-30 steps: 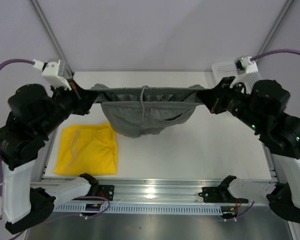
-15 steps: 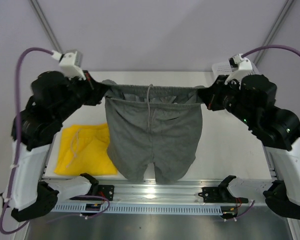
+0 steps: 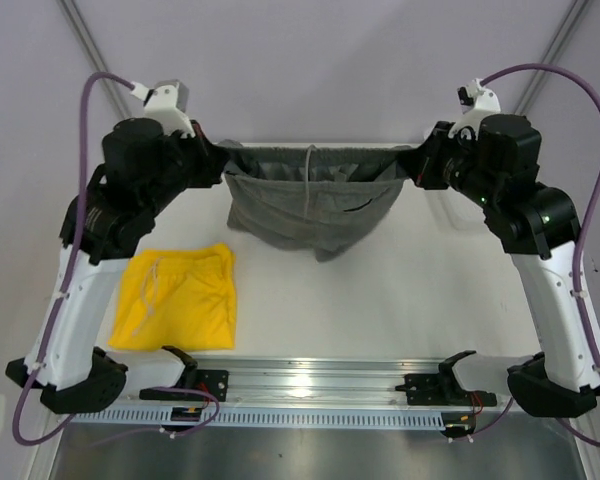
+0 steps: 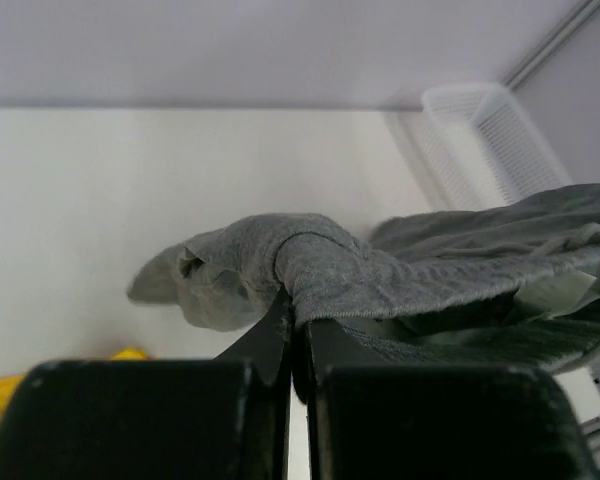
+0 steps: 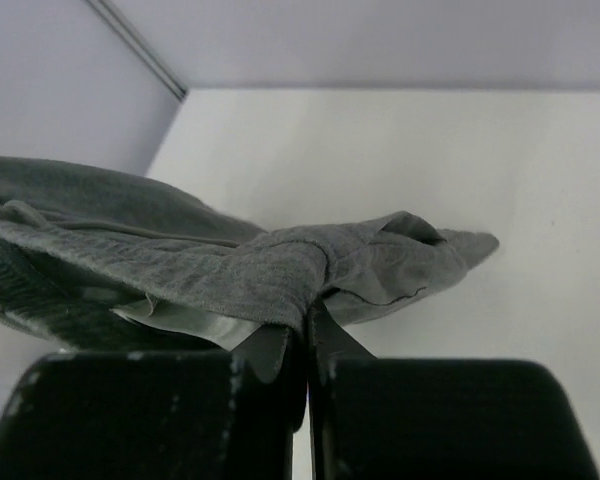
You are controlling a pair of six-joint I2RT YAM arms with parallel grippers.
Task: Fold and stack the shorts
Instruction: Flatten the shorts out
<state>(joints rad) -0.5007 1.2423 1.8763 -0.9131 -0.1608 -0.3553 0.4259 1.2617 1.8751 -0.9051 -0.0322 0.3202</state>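
The grey-green shorts (image 3: 310, 205) hang in the air over the back of the table, stretched by the waistband between both grippers, legs sagging down. My left gripper (image 3: 220, 162) is shut on the waistband's left corner; the wrist view shows the jaws pinching the cloth (image 4: 310, 265). My right gripper (image 3: 412, 166) is shut on the right corner (image 5: 280, 270). The yellow shorts (image 3: 177, 297) lie folded flat on the table at the front left, drawstring showing.
A white mesh basket (image 4: 490, 125) stands at the table's back right corner, mostly hidden behind the right arm in the top view. A metal rail (image 3: 310, 385) with the arm bases runs along the near edge.
Both arms have moved back. The grey-green shorts, hanging full length half a second ago, now hang shorter and farther back, with the legs swung away.
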